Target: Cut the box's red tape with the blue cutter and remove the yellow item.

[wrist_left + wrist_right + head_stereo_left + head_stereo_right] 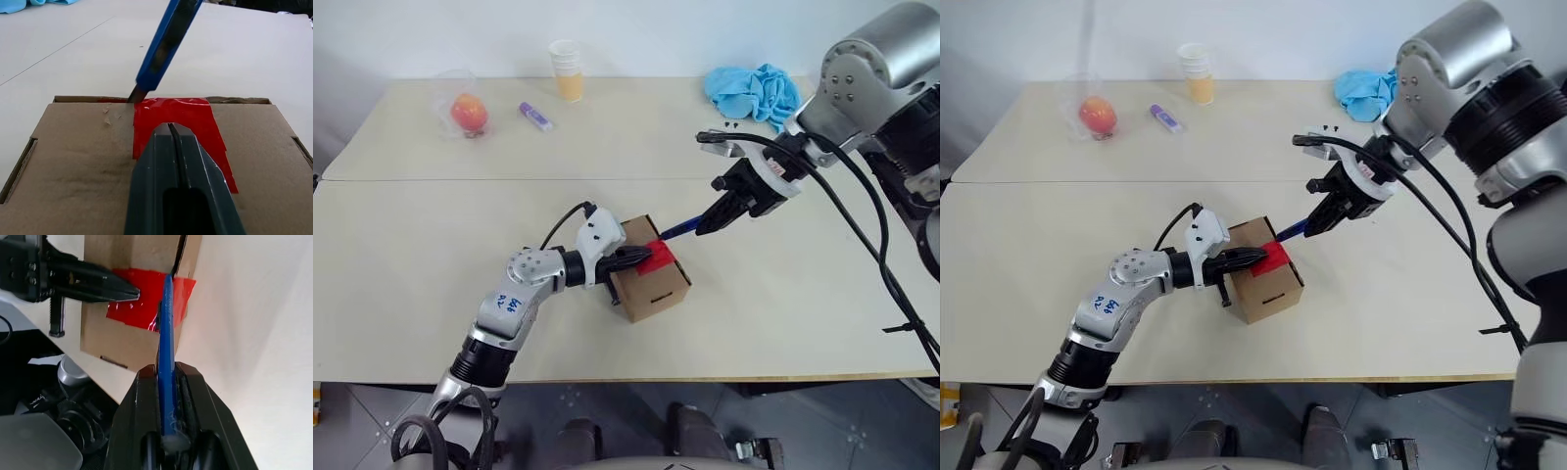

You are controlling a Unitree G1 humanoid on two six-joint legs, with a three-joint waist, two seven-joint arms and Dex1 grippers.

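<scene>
— Right hand [707, 219] clamps the blue cutter [674, 231]; where's the tip?
— Head view: at the box's [651, 284] two o'clock edge. Left wrist view: blade meets the red tape [178, 120]; left hand [172, 128], fingers together, presses it.
— Next?
— Probably drawing the blade along the seam.

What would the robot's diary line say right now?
left gripper: shut, pressing on box | right gripper: holding blue cutter | blade at red tape edge
</scene>
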